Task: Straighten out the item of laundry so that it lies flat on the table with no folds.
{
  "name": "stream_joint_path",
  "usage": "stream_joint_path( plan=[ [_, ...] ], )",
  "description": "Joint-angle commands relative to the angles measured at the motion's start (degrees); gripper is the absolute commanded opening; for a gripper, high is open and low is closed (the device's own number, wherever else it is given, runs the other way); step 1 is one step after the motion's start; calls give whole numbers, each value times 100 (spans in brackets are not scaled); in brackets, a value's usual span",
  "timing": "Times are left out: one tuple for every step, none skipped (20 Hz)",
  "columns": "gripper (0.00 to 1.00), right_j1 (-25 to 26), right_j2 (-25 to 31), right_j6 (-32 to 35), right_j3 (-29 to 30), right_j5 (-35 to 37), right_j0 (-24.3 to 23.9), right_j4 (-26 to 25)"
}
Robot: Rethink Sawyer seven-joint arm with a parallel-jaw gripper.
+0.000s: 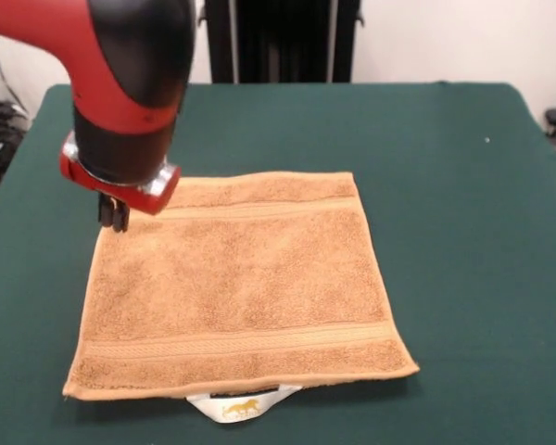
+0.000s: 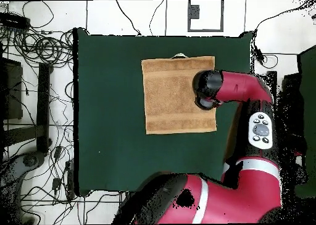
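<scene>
The orange-tan towel [image 1: 236, 292] lies spread out, roughly square, on the dark green table [image 1: 463, 213]. Woven border bands run across it near its far and near edges. Its white label with a gold mark [image 1: 241, 405] sticks out from under the near edge. My gripper [image 1: 114, 215] hangs from the red and black arm over the towel's far left corner in the front view, its dark tips well above the cloth. In the overhead view the towel [image 2: 176, 96] shows flat, and the arm's wrist [image 2: 208, 90] covers the gripper at the towel's right edge.
The arm [image 2: 247, 93] reaches over the table's right side in the overhead view. Cables and equipment [image 2: 37, 81] lie on the floor beyond the table's left edge. Dark frames [image 1: 278, 42] stand behind the table's far edge.
</scene>
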Motion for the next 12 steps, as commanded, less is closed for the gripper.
stream_joint_path(
  plan=[
    [0,-744,1535,-1599,1024,-197,-130,388],
    [0,-767,1582,-1572,1023,-182,-152,375],
    [0,-779,1645,-1525,1032,-230,-188,364],
    [0,-785,1671,-1474,1026,-224,-191,330],
    [0,-784,1690,-1423,1020,-230,-198,296],
    [0,-780,1724,-1342,1053,-304,-212,282],
    [0,-779,1739,-1291,1058,-325,-216,258],
    [0,-778,1770,-1250,1071,-345,-228,246],
    [0,-779,1795,-1221,1094,-393,-246,214],
    [0,-775,1823,-1200,1116,-461,-264,186],
    [0,-771,1851,-1180,1138,-530,-282,158],
    [0,-757,1885,-1169,1149,-578,-295,148]
  ],
)
